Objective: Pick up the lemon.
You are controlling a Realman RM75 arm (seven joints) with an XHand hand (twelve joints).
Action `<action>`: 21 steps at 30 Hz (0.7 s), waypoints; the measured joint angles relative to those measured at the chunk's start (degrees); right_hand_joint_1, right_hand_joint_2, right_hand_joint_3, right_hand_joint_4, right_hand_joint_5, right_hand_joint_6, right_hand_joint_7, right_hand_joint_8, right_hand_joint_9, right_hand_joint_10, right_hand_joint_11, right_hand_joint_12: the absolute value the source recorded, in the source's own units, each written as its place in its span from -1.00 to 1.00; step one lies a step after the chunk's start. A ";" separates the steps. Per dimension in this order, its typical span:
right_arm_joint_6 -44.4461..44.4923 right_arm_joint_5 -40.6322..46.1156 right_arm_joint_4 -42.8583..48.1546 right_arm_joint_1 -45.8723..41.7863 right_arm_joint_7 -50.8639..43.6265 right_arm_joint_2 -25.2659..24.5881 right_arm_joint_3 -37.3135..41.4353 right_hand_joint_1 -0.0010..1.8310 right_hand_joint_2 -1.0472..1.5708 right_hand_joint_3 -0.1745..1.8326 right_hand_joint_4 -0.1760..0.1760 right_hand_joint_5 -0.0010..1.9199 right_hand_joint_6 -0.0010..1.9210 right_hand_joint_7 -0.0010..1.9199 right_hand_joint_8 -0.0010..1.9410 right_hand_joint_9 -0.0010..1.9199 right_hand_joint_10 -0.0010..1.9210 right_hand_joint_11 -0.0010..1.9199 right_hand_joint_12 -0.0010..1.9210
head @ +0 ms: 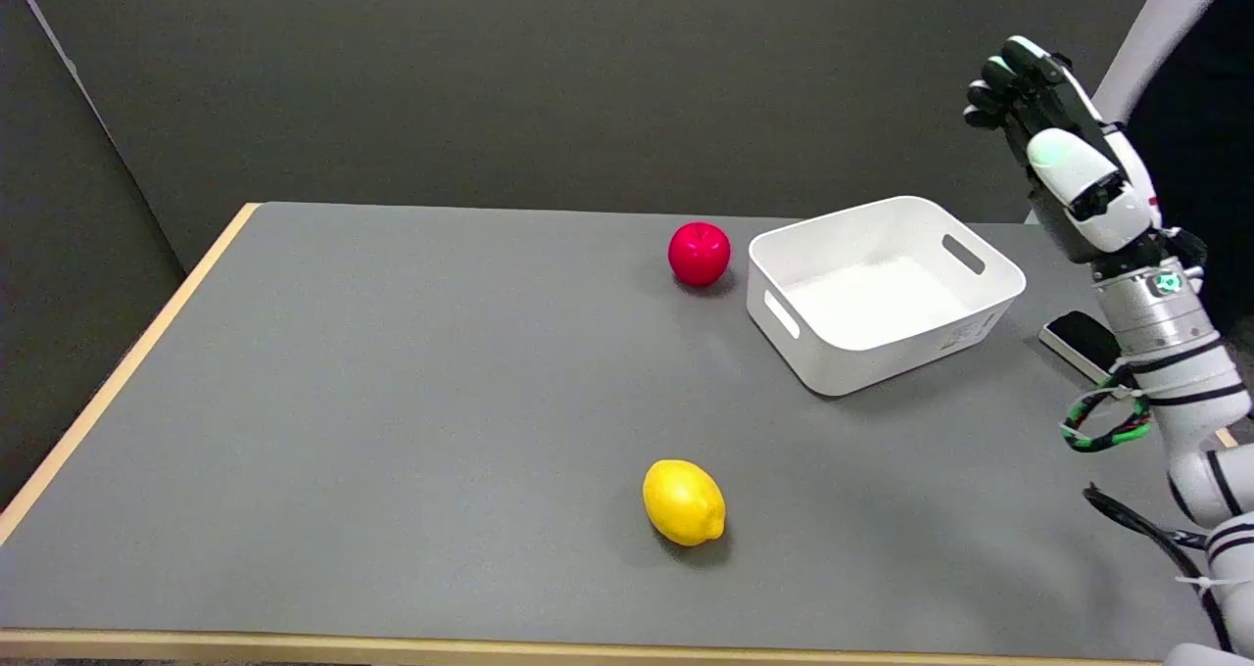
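Note:
A yellow lemon [684, 501] lies on the grey table [411, 382] toward its near edge, a little right of the middle. My right hand [1063, 147] is raised high in the air at the far right, above and behind the table's right side, well away from the lemon. It holds nothing, and its fingers point upward with their tips bent forward.
A red apple [699, 253] sits at the back of the table. Just right of it stands a white bin [882, 289] with handle slots, nothing inside. A dark phone-like slab [1081, 343] lies by the right edge under my forearm.

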 measured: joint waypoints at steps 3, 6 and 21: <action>-0.36 0.04 -1.24 -0.35 0.16 1.00 0.47 -0.49 0.33 0.05 0.27 -0.85 -0.63 -0.80 -0.72 -0.83 -0.36 -0.97 0.16; -0.67 0.07 -2.37 -0.67 0.21 1.93 0.78 -0.47 0.33 0.05 0.26 -0.84 -0.63 -0.79 -0.72 -0.83 -0.35 -0.98 0.17; -2.21 0.07 -0.96 -4.58 -0.51 4.54 -3.53 -0.48 0.28 0.14 -0.02 -0.87 -0.58 -0.82 -0.67 -0.89 -0.31 -1.00 0.09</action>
